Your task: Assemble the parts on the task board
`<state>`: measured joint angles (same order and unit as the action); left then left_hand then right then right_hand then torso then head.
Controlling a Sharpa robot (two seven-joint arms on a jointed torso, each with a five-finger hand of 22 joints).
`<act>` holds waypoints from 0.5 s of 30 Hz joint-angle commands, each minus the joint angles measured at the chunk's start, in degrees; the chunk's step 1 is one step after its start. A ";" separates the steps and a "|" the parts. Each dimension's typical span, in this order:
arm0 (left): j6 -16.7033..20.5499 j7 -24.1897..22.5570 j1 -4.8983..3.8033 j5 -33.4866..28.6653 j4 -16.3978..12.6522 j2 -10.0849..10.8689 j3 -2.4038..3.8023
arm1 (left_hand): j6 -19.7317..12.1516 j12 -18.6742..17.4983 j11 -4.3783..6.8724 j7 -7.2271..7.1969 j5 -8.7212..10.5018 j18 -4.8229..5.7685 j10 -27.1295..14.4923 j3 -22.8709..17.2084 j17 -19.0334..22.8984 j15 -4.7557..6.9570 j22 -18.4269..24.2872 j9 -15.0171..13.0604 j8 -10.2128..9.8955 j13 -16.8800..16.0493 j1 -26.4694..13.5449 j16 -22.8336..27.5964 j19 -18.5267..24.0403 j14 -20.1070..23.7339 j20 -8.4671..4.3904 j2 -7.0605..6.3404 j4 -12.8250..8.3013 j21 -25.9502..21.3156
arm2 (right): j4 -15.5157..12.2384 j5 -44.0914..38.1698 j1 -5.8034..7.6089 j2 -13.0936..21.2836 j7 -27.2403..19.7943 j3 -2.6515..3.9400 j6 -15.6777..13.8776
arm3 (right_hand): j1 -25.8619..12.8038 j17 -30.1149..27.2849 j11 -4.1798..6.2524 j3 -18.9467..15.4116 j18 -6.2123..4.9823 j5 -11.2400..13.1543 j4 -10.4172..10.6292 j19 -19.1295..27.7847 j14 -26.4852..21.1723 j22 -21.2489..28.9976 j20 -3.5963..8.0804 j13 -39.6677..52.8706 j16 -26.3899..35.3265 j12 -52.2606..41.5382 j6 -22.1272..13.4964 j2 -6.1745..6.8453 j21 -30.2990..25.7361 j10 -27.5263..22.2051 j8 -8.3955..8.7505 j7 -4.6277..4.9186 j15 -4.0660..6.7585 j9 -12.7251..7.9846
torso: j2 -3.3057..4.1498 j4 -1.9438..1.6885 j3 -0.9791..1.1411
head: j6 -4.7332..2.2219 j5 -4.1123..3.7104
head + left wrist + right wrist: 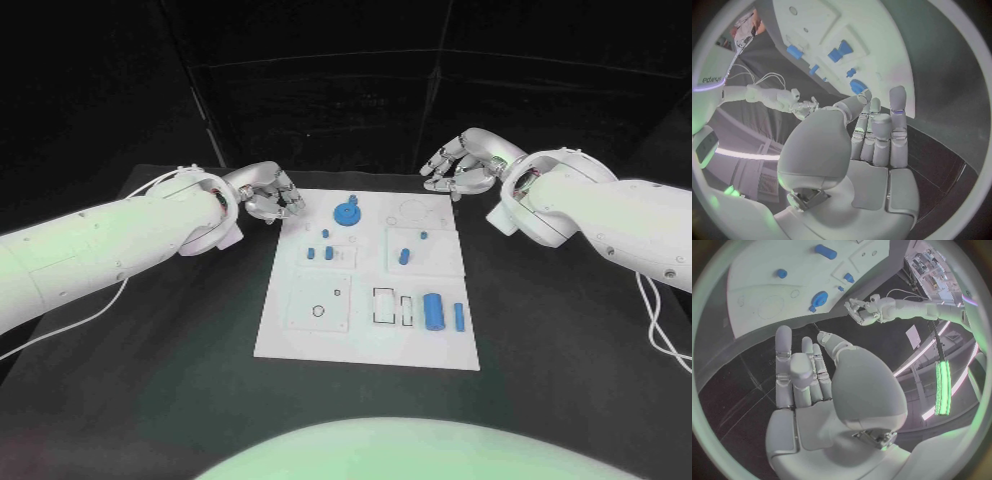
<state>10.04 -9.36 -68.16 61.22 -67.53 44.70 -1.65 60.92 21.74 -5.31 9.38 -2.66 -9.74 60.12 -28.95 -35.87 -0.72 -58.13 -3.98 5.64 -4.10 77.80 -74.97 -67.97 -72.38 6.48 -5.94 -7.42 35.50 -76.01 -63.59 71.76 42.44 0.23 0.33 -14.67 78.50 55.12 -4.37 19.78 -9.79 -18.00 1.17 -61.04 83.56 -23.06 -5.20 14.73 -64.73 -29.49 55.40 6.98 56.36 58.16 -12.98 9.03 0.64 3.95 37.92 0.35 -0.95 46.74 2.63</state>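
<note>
The task board [366, 340] is a white plate lying flat on the black table [562, 350], between the two hands and a little nearer the robot than either of them. Just beside the left hand [268, 204], at the board's far edge, sits a round blue gear [346, 213] (toothed rim, raised hub), with a few small blue pegs [326, 234] close behind it toward the robot. Farther from both hands, at the board's near right, two long blue bars [436, 309] lie side by side next to an outlined rectangular slot. The left hand hovers off the board's far left corner, fingers loosely curled and apart, gripping nothing. The right hand [464, 165] hangs beyond the board's far right corner, well apart from the parts; in its wrist view the fingers [784, 365] are partly curled over the table, released and empty.
</note>
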 commanded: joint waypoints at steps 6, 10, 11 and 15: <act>4.96 -11.58 0.00 -39.26 -6.37 3.08 -0.13 | 0.75 0.69 0.17 -0.15 -0.12 -0.71 1.52 1.73 3.09 0.06 0.65 -0.05 0.62 -0.17 -3.41 1.79 0.90 1.22 0.04 -0.73 1.92 -1.39 | -3.52 -22.01 -0.71 2.15 3.52 -0.01 4.34 | 0.26 2.74 0.09 -0.02 -0.79 0.71 -1.21 -0.52 1.08 -0.60 -0.18 -3.59 -2.16 5.78 1.25 0.47 1.07 2.34 1.11 -0.27 -0.05 -0.16 | -0.28 0.05 -0.49 | -1.87 -3.87; 3.95 -14.61 0.31 -47.74 -9.66 4.08 -0.20 | 0.56 0.52 0.14 -0.21 -0.12 -0.69 1.44 2.99 5.82 -0.03 1.27 0.00 0.64 -0.13 -4.82 3.22 1.37 2.48 0.15 -0.88 2.85 -2.36 | -4.66 -26.36 -1.33 2.50 4.68 -0.03 4.61 | -0.24 2.87 -0.13 -0.23 -0.76 1.01 -1.10 -0.49 1.09 -0.69 -0.27 -4.47 -2.29 7.24 1.35 0.75 1.21 1.87 1.59 -0.22 -0.21 -0.18 | -0.44 0.07 -0.70 | -2.36 -4.85; 3.63 -15.19 0.39 -49.40 -10.44 4.25 -0.21 | 0.49 0.47 0.13 -0.21 -0.12 -0.69 1.39 3.30 6.35 -0.05 1.43 0.02 0.64 -0.12 -5.07 3.53 1.48 2.75 0.18 -0.88 3.04 -2.61 | -4.82 -27.24 -1.49 2.50 4.95 -0.04 4.67 | -0.36 2.88 -0.22 -0.29 -0.75 1.11 -1.07 -0.47 1.08 -0.71 -0.31 -4.72 -2.30 7.65 1.31 0.85 1.24 1.70 1.75 -0.17 -0.27 -0.20 | -0.47 0.08 -0.76 | -2.48 -4.93; 2.70 -16.46 0.63 -52.76 -12.64 4.63 -0.25 | 0.12 0.21 -0.02 -0.15 -0.13 -0.66 0.95 4.49 10.80 -0.24 2.24 0.06 0.61 -0.08 -5.65 5.80 2.18 5.06 0.36 -0.82 3.56 -3.86 | -4.92 -29.09 -1.96 2.24 5.65 -0.07 4.68 | -0.72 2.94 -0.60 -0.49 -0.73 1.62 -1.02 -0.43 1.05 -0.75 -0.53 -5.68 -2.37 9.16 0.58 1.22 1.31 0.84 2.66 0.10 -0.56 -0.29 | -0.51 0.10 -0.82 | -2.63 -5.05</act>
<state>13.44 -21.35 -67.49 18.34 -79.60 49.26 -1.92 61.33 22.19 -5.22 9.40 -2.66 -9.71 61.24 -24.64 -25.41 -0.97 -55.96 -3.97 6.11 -4.18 72.50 -69.35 -66.05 -67.50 6.96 -6.77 -3.79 31.73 -80.81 -86.89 69.77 44.77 4.05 0.25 -11.07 77.73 58.03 -5.05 19.60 -9.80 -16.53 0.26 -61.24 83.95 -23.77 -5.41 9.12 -66.89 -20.41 56.24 7.75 57.46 59.14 -10.41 9.07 0.42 3.70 37.50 0.41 -1.63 44.20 -2.30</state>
